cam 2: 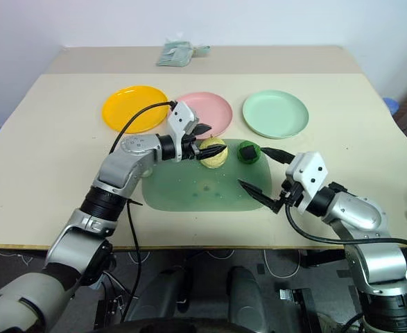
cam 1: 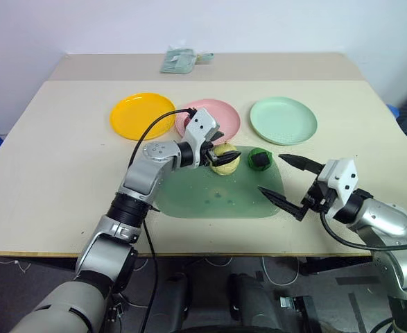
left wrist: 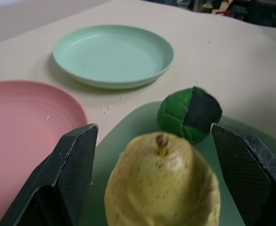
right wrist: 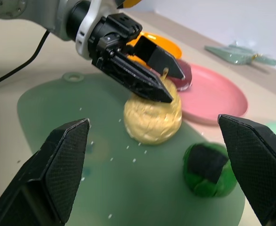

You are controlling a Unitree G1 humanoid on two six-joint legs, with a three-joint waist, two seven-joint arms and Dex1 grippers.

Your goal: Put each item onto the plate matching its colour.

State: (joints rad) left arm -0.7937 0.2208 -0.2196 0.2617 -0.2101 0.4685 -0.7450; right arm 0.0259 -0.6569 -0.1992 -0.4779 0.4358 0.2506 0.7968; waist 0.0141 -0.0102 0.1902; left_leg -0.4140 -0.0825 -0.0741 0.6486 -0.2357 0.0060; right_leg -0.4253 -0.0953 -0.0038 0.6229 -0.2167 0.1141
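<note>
Left gripper: released, fingers straddling the pale yellow pear-shaped lump on the green mat, not clamped on it. Dark green lump: on the mat just beyond the pear from that gripper; maroon ball: on the pink plate behind its fingers. Right gripper: released, empty, over the mat's right-hand edge, well short of the mint plate.

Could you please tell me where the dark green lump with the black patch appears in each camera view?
Left eye view: green lump at the green mat's far right corner.
Right eye view: same corner.
Left wrist view: just past the yellow pear-shaped lump, upper right of centre.
Right wrist view: lower right.
Shared landmark: the yellow lump beside it.
</note>
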